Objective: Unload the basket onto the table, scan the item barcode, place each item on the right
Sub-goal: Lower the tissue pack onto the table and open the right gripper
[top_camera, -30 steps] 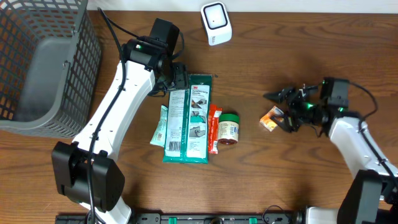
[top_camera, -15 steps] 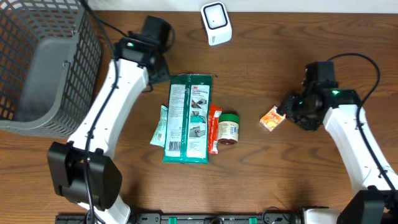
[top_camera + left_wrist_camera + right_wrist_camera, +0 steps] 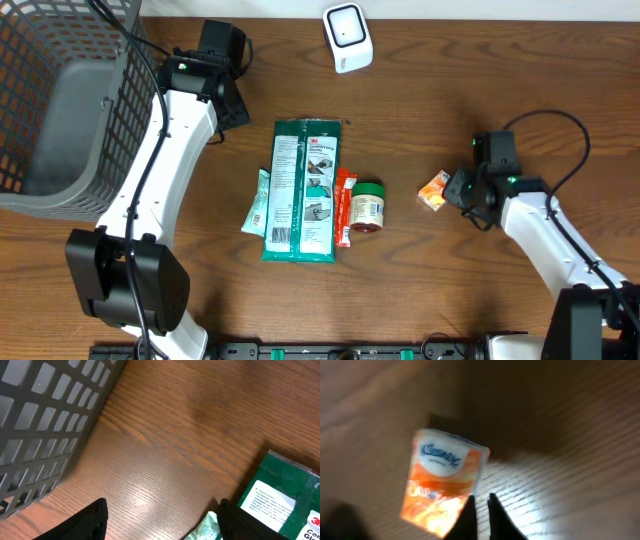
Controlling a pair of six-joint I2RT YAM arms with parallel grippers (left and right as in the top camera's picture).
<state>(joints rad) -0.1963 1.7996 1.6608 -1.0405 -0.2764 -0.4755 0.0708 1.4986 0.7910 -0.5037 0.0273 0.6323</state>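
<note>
A small orange and white Kleenex tissue pack (image 3: 436, 190) lies on the wooden table, right of centre. My right gripper (image 3: 462, 189) sits just to its right. In the right wrist view the gripper (image 3: 481, 496) is shut, fingertips nearly touching, at the lower right corner of the pack (image 3: 445, 485); nothing shows between them. The white barcode scanner (image 3: 346, 37) stands at the table's far edge. My left gripper (image 3: 226, 106) hovers open over bare wood between the basket and the green package. Its open span (image 3: 161, 503) holds nothing.
A grey mesh basket (image 3: 60, 100) fills the far left. In the middle lie a green 3M package (image 3: 305, 190), a pale green packet (image 3: 257, 203), a red stick pack (image 3: 344, 207) and a green-lidded jar (image 3: 368, 207).
My right gripper has shut and swung down beside the tissue pack. The left arm has pulled up and left, away from the green package, staying open.
</note>
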